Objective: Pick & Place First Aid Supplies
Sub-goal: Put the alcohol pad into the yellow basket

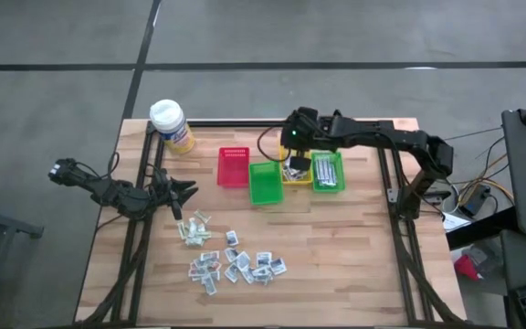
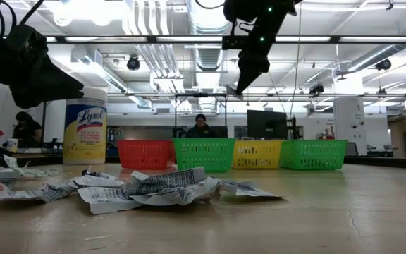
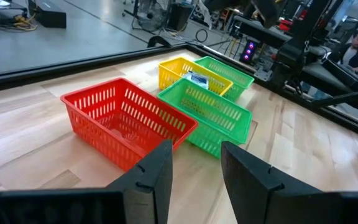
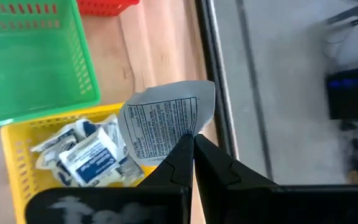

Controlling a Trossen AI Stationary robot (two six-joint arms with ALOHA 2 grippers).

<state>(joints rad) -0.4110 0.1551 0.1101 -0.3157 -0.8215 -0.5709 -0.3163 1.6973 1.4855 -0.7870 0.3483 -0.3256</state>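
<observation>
A white packet [image 4: 166, 121] sits clamped in the right jaws above the yellow bin [image 4: 23, 165]; left jaws apart.

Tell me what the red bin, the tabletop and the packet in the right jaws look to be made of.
Red bin: likely moulded plastic, glossy, with slotted mesh walls.
Tabletop: pale wood, visible plank seams and grain, smooth finish.
Packet: seemingly coated paper or foil, thin, creased, printed with text.
</observation>
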